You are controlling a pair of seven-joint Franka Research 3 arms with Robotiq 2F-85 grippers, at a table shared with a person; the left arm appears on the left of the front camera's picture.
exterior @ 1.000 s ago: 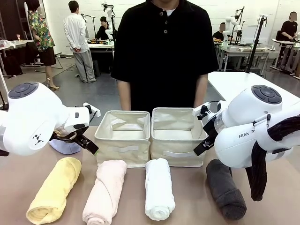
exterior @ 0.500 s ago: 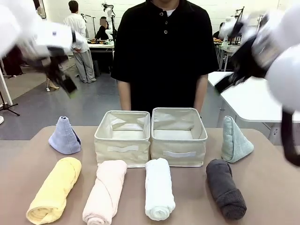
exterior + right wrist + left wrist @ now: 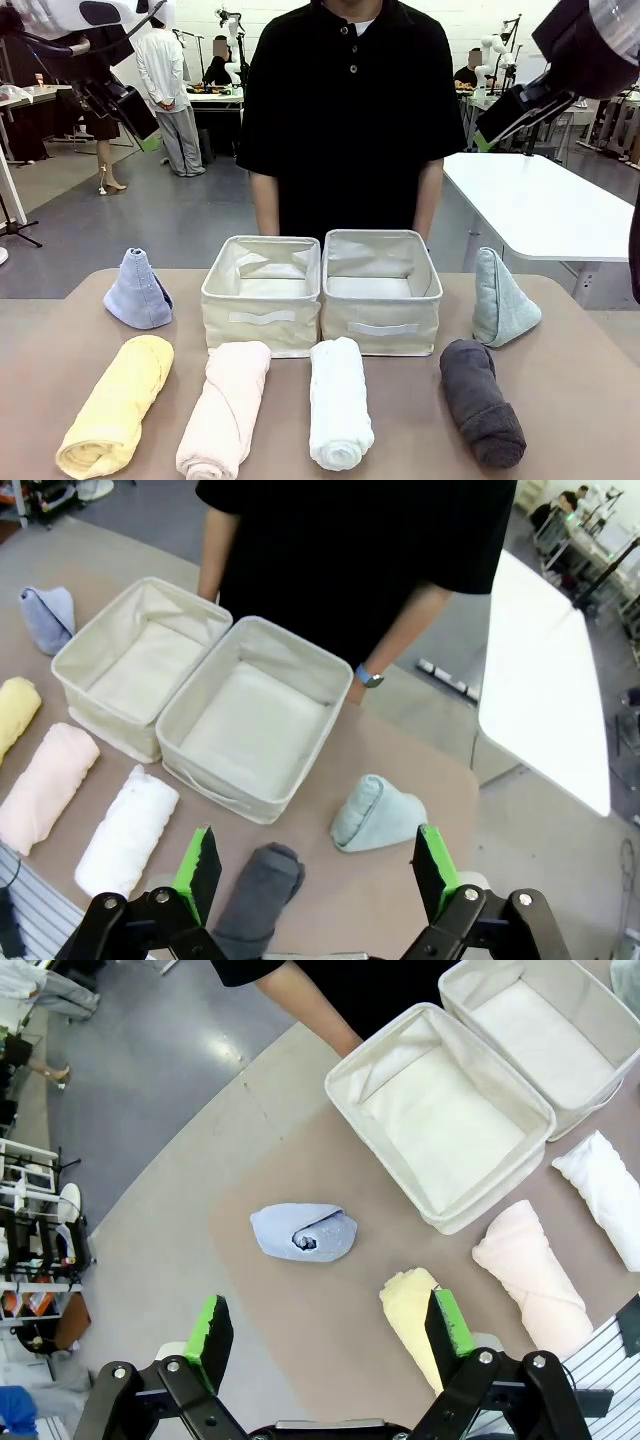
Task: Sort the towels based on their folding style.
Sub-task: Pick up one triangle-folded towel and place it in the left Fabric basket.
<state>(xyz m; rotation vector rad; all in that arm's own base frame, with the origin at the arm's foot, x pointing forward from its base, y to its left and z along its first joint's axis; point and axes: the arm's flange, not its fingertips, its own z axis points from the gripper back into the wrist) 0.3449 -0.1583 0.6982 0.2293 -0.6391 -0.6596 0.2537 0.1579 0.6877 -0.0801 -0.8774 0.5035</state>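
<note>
My gripper (image 3: 315,852) hangs wide open at the bottom edge. Framed between my green pads (image 3: 198,865) lie the pale mint cone towel (image 3: 375,815) and the dark grey roll (image 3: 255,890). Two cream bins (image 3: 218,780) sit centre-left. The white roll (image 3: 125,830), pink roll (image 3: 45,785) and yellow roll (image 3: 12,705) lie lower left, and the blue cone towel (image 3: 45,615) is upper left.

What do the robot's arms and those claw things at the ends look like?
The left gripper and right gripper match: black linkages with silver bolts, each with two fingers tipped in bright green pads. The left arm has a smooth white shell with black markings and a thin black cable.
</note>
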